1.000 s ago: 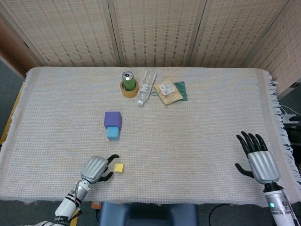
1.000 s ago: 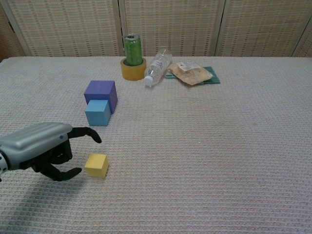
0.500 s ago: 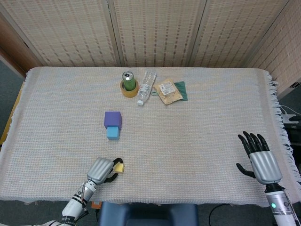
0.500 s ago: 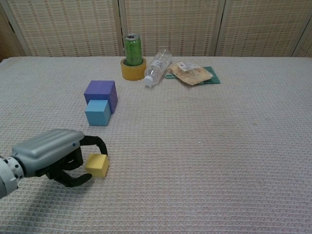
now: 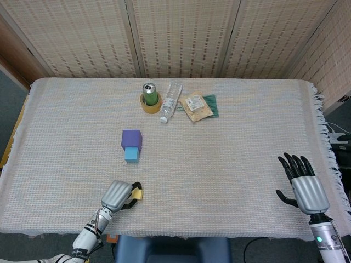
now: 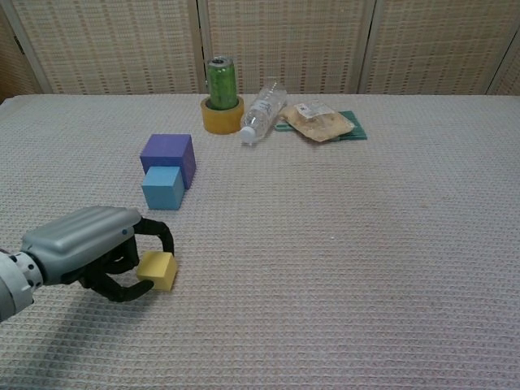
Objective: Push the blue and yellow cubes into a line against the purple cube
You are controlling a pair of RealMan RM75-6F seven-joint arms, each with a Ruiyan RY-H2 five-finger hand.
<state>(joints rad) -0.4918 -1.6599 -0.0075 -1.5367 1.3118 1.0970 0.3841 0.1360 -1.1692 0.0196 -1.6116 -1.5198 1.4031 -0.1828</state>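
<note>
The purple cube (image 5: 131,138) (image 6: 168,154) sits left of the table's middle. The blue cube (image 5: 131,154) (image 6: 163,187) lies flush against its near face. The small yellow cube (image 5: 138,193) (image 6: 157,270) lies nearer the front edge, slightly tilted. My left hand (image 5: 118,194) (image 6: 85,248) is beside it on the left, with a finger curled over its far side and the thumb at its near side, pinching it. My right hand (image 5: 301,183) rests at the front right with fingers spread and nothing in it; the chest view does not show it.
At the back stand a green can (image 5: 149,94) (image 6: 220,81) in a yellow tape roll (image 6: 222,118), a lying plastic bottle (image 5: 170,101) (image 6: 262,110) and a snack packet (image 5: 196,106) (image 6: 321,120) on a green pad. A woven cloth (image 5: 236,153) covers the table.
My left hand moved right to the yellow cube and curled finger and thumb around it; the cube shifted and tilted slightly. The right hand barely moved.
</note>
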